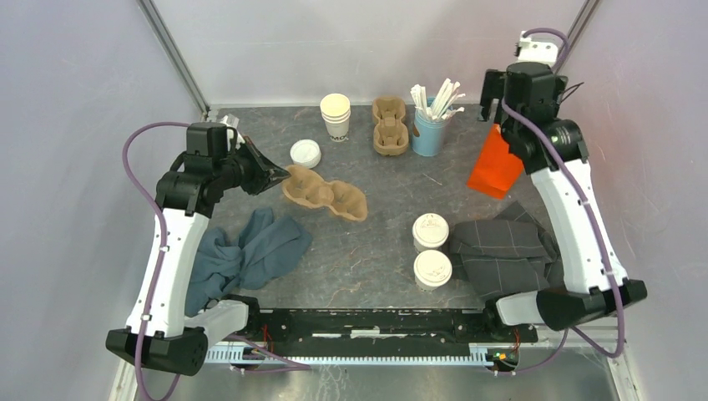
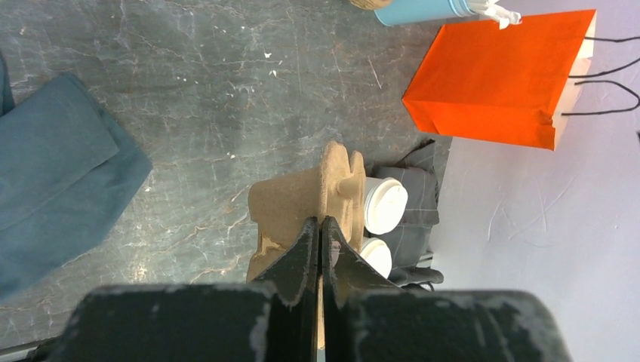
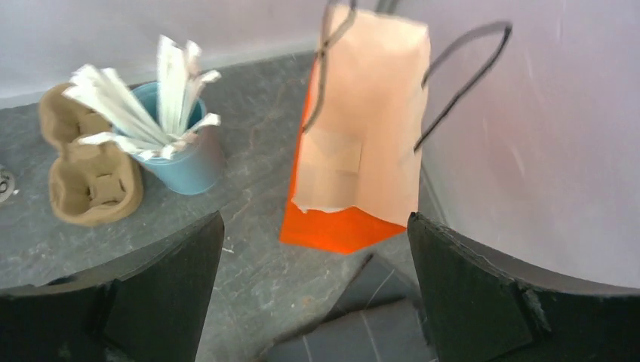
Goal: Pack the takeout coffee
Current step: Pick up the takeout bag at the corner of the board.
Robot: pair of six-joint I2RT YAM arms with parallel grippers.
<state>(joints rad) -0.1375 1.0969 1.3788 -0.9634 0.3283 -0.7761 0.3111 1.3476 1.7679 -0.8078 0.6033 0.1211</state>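
Far cup [image 1: 431,231] and near cup [image 1: 433,269]: upright on the table [image 1: 376,251] at near right, lids on, one just behind the other, neither yet in a carrier. Grey cloth [image 1: 505,246] just beside both on the right. Tray [image 1: 326,194], two wells, left of centre and well apart from both. Left gripper [image 2: 318,224] pinched shut on its left rim; lifted off the table. Bag [image 1: 495,164] standing at far right, mouth open upward. Right gripper [image 3: 313,219] spread wide above that mouth, holding nothing.

Hazards, as judged:
- Thin rim pinch at one end of a long tray: likely to pivot, sag or tear the pulp under a swing toward the right.
- Tray edge arriving low: apt to knock either one over, with risk of a popped lid.
- Cloth fold beside them: liable to snag a base or a finger.
- Bag unheld, light, narrow-footed: prone to topple or fold shut at a brush from tray or arm.

Materials:
- Both paper, cream, tapered, capped with round white plastic sip lids, smooth and probably slippery.
- Tray of moulded brown pulp, matte, fibrous, stiff-looking but crushable.
- Bag orange paper outside, tan inside, flat creased sides, thin black cord handles.
- Table dark, veined, stone-like.

Beyond: second tray stack [image 1: 390,125], lidless cup stack [image 1: 336,115], loose lids [image 1: 305,153], blue pot [image 1: 428,138] of white wrapped sticks, blue cloth [image 1: 250,251] rumpled at near left.
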